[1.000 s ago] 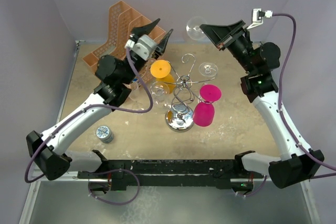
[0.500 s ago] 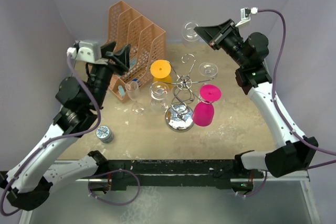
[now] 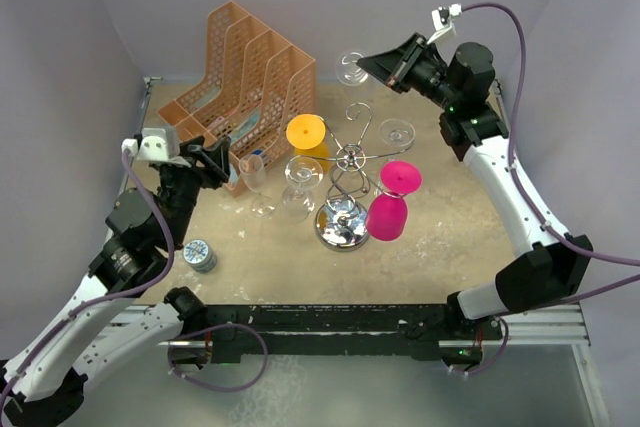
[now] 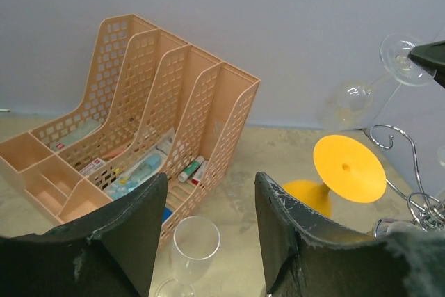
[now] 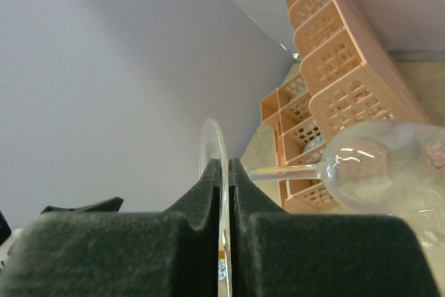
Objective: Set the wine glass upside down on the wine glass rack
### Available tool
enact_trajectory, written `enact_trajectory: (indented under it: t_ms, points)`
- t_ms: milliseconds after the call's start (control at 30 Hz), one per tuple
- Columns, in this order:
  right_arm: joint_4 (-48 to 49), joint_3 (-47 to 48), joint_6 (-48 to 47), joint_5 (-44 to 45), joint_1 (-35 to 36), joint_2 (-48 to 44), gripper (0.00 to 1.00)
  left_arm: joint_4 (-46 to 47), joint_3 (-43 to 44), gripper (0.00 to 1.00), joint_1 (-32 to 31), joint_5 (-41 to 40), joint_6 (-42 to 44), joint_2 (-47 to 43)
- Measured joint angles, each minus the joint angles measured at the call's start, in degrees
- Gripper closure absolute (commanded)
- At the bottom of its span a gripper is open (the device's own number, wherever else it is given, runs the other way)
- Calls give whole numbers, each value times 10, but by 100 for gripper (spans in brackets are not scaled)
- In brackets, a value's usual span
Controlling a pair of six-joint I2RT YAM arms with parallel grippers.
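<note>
A clear wine glass hangs in the air at the back, over the table's far edge. My right gripper is shut on the rim of its round foot; stem and bowl hang down below it. The left wrist view shows the same glass at the upper right. The wine glass rack, silver wire on a chrome base, stands mid-table, below and nearer than the held glass. My left gripper is open at the left, with nothing between its fingers, above a clear flute.
On the rack hang a yellow glass, a pink glass and a clear one; another clear glass is by its left side. The orange mesh organiser fills the back left. A small round tin lies front left.
My left arm has drawn back from the organiser to the left front. My right gripper has carried the clear glass a little left and lower.
</note>
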Motion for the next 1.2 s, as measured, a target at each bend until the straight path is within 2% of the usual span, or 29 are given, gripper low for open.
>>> enact_trajectory:
  t_ms: [667,1200]
  points:
    - [-98,21,-29,-35,38,26,100,-13,-8,49,0,-2,-32,-19]
    - [-139,-2,-53,-35,42,-18,100,-18,-8,48,0,-9,-42,-13]
